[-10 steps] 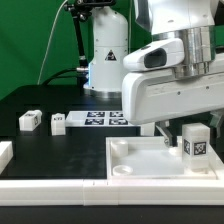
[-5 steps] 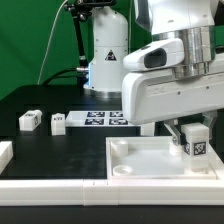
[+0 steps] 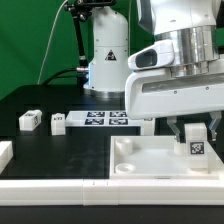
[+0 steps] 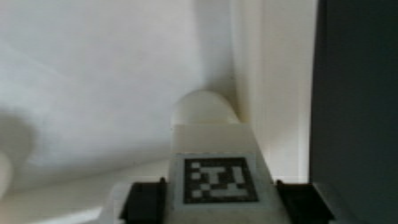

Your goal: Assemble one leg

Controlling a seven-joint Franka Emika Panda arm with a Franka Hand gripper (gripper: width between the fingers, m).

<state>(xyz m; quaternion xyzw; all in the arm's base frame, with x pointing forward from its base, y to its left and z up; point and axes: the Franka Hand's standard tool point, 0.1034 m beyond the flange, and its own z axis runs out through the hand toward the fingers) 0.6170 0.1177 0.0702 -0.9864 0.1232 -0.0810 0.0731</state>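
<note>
My gripper (image 3: 196,133) is shut on a leg (image 3: 197,146), a small white block with a marker tag on its face. It holds the leg upright over the near right corner of the large white square tray-like piece (image 3: 150,162). In the wrist view the leg (image 4: 217,150) runs out between the two dark fingers (image 4: 150,203), its far end at the tray's inner corner (image 4: 222,80). Whether the leg touches the tray I cannot tell. Two more legs (image 3: 30,120) (image 3: 58,123) lie on the black table at the exterior view's left.
The marker board (image 3: 100,119) lies behind the tray beside the loose legs. A white part (image 3: 4,153) sits at the left edge of the exterior view. The robot base (image 3: 105,60) stands at the back. A white rail (image 3: 60,189) runs along the front.
My gripper has moved a little toward the exterior view's right with the leg in it over the tray's corner. The loose legs have not moved.
</note>
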